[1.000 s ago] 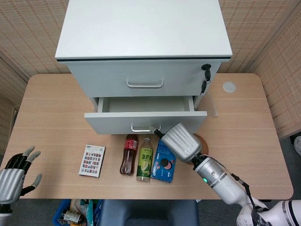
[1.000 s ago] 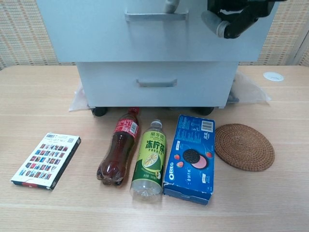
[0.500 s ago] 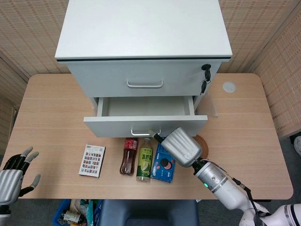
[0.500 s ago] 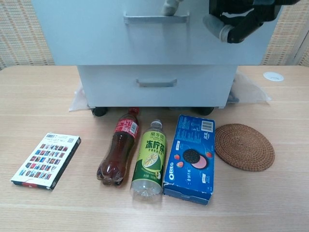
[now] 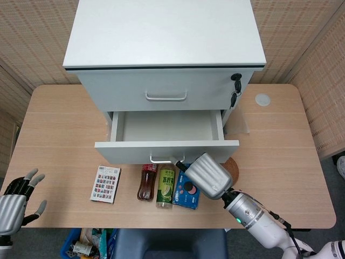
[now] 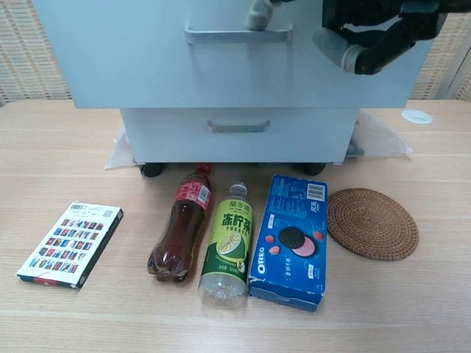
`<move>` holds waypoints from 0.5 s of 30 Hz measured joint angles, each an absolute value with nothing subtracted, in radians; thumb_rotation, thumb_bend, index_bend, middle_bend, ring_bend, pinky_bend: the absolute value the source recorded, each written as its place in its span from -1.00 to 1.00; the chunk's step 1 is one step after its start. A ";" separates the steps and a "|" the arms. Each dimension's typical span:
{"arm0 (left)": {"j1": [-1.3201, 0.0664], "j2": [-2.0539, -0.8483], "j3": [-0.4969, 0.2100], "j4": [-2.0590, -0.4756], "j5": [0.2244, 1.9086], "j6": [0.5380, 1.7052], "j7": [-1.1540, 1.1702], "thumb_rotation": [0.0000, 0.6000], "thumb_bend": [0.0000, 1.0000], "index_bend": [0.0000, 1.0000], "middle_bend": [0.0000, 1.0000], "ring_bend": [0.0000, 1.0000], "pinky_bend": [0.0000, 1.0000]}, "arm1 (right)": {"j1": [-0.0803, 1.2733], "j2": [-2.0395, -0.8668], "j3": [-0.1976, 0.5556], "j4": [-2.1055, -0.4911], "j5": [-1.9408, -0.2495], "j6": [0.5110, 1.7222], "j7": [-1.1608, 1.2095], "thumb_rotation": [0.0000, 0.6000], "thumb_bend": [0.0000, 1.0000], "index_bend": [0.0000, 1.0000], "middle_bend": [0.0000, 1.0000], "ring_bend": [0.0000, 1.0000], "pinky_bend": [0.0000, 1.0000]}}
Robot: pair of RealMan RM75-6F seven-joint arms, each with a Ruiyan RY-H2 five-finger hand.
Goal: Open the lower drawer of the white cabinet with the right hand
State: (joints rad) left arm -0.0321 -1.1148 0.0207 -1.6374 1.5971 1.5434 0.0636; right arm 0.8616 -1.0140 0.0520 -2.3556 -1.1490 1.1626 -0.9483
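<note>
Lower drawer (image 5: 166, 151) of white cabinet (image 5: 164, 51) pulled well out — handle (image 5: 167, 160) hooked by right hand (image 5: 207, 174) fingers (left hand (image 5: 16, 199) idle, fingers spread, holding nothing).

In the head view the right hand (image 5: 209, 175) covers the right end of the lower drawer (image 5: 167, 151)'s handle (image 5: 164, 158), so how its fingers sit on the bar cannot be told; it also hides most of the woven coaster (image 5: 233, 167) and the upper part of the blue cookie box (image 5: 186, 192); the drawer front overhangs the cap of the cola bottle (image 5: 146, 182). The left hand (image 5: 17, 200) is cut by the left and bottom edges. In the chest view the white cabinet (image 6: 235, 136)'s top runs out of frame; the right hand shows only partly at the upper edge, its grip unclear.
</note>
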 measured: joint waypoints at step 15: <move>-0.032 -1.111 0.021 -1.641 1.604 1.547 0.066 1.00 -0.33 -0.68 -0.79 -0.68 -0.69 | 0.797 -1.002 0.024 -2.356 -1.302 1.151 -0.909 1.00 0.32 -0.68 0.73 0.90 0.95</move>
